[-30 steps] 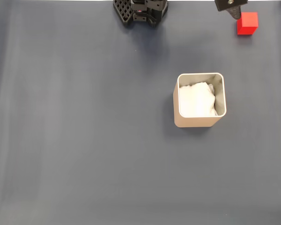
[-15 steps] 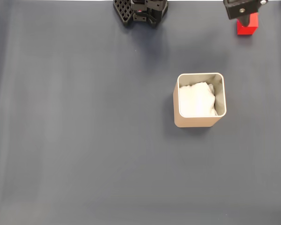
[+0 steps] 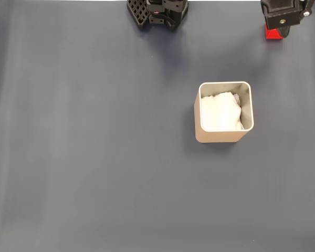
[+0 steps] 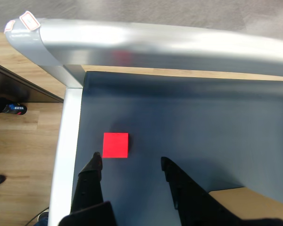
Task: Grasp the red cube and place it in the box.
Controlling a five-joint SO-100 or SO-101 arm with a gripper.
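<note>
Dark mat under the released hand, poised above the red cube.

— How many cubes are out on the bench?
— One red cube, up by the bench's far right corner in the fixed view.
— And boxes?
— One box, beige, with one wad of white padding inside.
— Arms?
— One arm, with one pair of jaws: two dark fingers in the wrist view. One black base at the far edge.
</note>
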